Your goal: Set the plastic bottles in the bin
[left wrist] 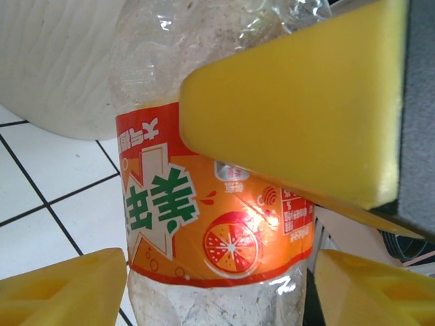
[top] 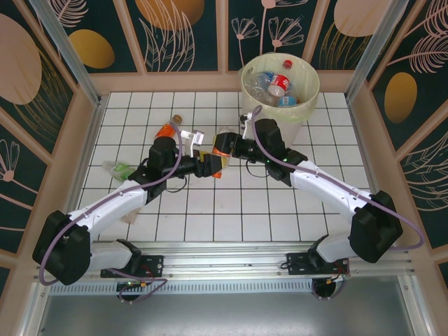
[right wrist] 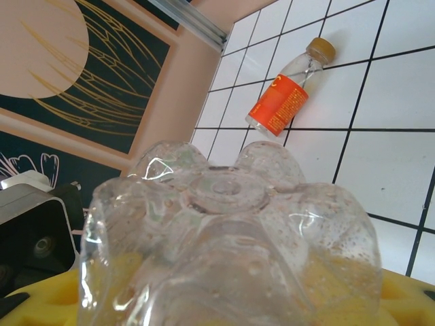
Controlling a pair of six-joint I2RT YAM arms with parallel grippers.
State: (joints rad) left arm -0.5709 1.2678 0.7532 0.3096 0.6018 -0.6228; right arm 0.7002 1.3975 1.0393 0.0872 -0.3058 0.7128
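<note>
Presently, item one: orange-label bottle over mid-worktop, between both arms. The right gripper is clamped on its clear part beside the label, and the left gripper is parted, pads flanking the label without squeezing. Item two: bin at 1 o'clock, several bottles inside; item three: loose orange bottle on the tiles, at 10 o'clock of the held one.

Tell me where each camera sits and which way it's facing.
Top external: above and behind, looking down on the tiled table and bin; left arm and right arm show.
Left wrist: on the left arm, facing the orange-label bottle side-on; its own fingers show.
Right wrist: on the right arm, facing that bottle's base; its pads show.
Both wrists share that bottle.
</note>
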